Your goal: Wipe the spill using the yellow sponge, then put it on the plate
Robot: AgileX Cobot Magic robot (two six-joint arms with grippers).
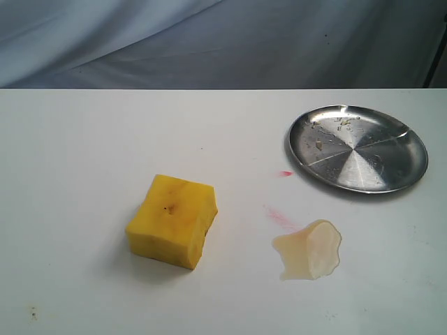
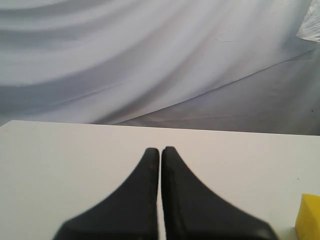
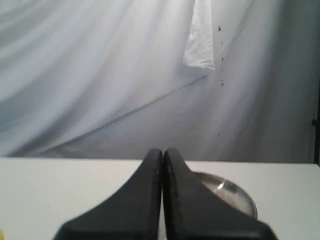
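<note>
- left claw (image 2: 160,150): two black tapered fingers pressed together, nothing btw them. It hangs over the bare white table (image 2: 60,165), w/ one corner of the sponge (image 2: 309,216) just inside its view.
- right claw (image 3: 163,151): same, pressed tight & holding nothing. The plate (image 3: 235,196) lies just beyond its tips.
- Neither claw shows in the exterior view, so I judge both are clear of the things.
- sponge (image 1: 173,220): lower left of ctr in the exterior view, flat on the table, well apart from the spill (image 1: 311,251) at lower right of ctr. It's a thick foam block, approx square, bright yellow w/ a few brown specks & slightly rough cut sides.
- Handling (my guess): light, soft & squashy, so it will give under a pinch. Spread the claw wide & take it across two opposite sides at mid-height, not by a corner. Little slip while dry; prob heavier & drippy once soaked.
- spill: pale beige, see-through thin film w/ a ragged outline, smaller than the sponge. The pink streaks (image 1: 281,218) just up-left of it aren't part of the job.
- plate (image 1: 363,167): upper right of frame, near the spill but not touching. Round, shallow, shiny steel w/ a raised rim & some crumbs; hard & slick. It's wider than the sponge, so setting down should be easy.
- table (image 1: 84,153): smooth, white, matte, w/ a grey-white cloth (image 1: 209,42) draped behind.
</note>
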